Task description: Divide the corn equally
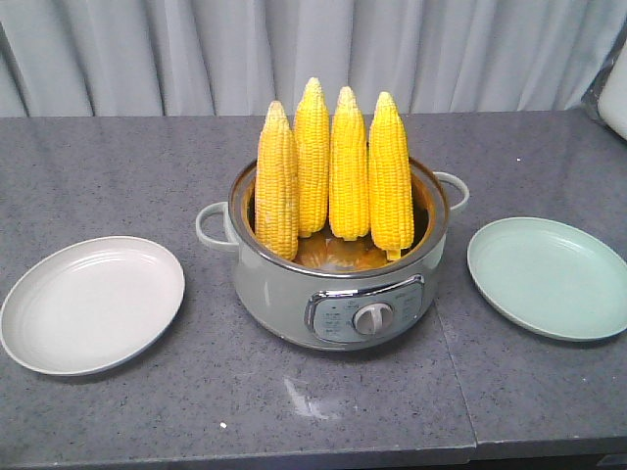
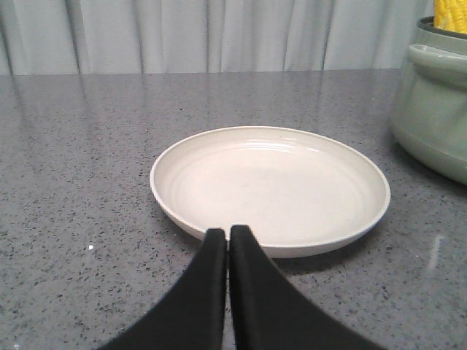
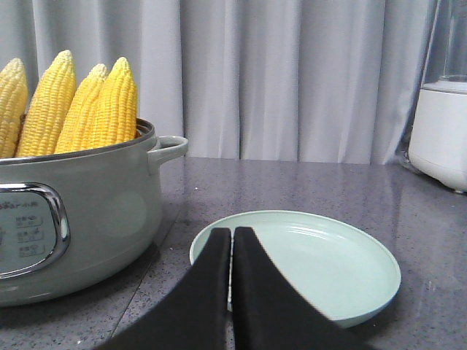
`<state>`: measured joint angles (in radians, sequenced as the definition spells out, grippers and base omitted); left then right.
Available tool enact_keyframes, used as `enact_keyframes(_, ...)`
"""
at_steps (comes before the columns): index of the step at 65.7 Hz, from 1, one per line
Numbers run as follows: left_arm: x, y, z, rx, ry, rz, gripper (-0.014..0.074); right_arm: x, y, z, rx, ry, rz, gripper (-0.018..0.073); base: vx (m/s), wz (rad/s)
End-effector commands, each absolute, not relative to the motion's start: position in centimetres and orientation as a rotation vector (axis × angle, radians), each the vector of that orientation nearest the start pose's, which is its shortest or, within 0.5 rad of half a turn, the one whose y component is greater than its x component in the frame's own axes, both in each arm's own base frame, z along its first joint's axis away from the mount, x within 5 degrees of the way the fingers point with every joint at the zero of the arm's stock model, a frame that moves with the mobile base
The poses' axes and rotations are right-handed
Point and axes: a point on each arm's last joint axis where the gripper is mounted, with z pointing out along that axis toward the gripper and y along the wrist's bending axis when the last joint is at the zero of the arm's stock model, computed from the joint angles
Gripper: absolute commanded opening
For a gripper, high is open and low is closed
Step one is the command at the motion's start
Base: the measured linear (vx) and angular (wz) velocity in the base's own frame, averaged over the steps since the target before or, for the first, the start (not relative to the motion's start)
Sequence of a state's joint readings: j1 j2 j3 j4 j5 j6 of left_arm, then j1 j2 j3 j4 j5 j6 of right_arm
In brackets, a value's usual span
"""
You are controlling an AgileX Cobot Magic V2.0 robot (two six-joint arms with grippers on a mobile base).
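Note:
Several yellow corn cobs [image 1: 333, 166] stand upright, tips up, in a pale green cooking pot [image 1: 338, 294] at the table's middle; the cobs [image 3: 80, 106] also show in the right wrist view. A cream plate [image 1: 93, 304] lies left of the pot and a mint green plate [image 1: 549, 277] lies right of it, both bare. My left gripper [image 2: 228, 232] is shut, empty, at the near rim of the cream plate [image 2: 270, 186]. At the near rim of the mint plate [image 3: 321, 262], my right gripper [image 3: 232, 232] is shut with nothing in it. Neither gripper shows in the front view.
The grey speckled table [image 1: 313, 411] carries a seam right of the pot. A white appliance [image 3: 441, 135] stands at the far right near the curtain [image 1: 313, 49]. The pot has side handles [image 1: 214, 225] and a front dial panel [image 1: 370, 315].

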<state>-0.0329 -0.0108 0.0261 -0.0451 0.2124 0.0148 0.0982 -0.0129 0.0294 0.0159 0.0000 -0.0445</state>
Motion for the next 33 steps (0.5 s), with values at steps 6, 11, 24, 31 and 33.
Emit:
enact_keyframes(6,5.59,-0.24,18.30,-0.005,1.645,-0.062,-0.0006,5.57,0.52,20.63,-0.099,1.431,0.041,-0.0009,0.00,-0.01)
enact_keyframes(11,5.59,-0.24,18.30,-0.005,1.645,-0.062,-0.0006,5.57,0.52,20.63,-0.099,1.431,0.041,-0.0009,0.01,0.00)
enact_keyframes(24,5.59,-0.24,18.30,-0.005,1.645,-0.062,-0.0006,5.57,0.52,20.63,-0.099,1.431,0.041,-0.0009,0.00,0.01)
enact_keyframes(31,5.59,-0.24,18.30,-0.005,1.645,-0.062,-0.0006,5.57,0.52,20.63,-0.099,1.431,0.041,-0.0009,0.00,0.00)
enact_keyframes(33,5.59,-0.24,18.30,-0.005,1.645,-0.062,-0.0006,5.57,0.52,20.63,-0.099,1.431,0.041,-0.0009,0.00,0.00)
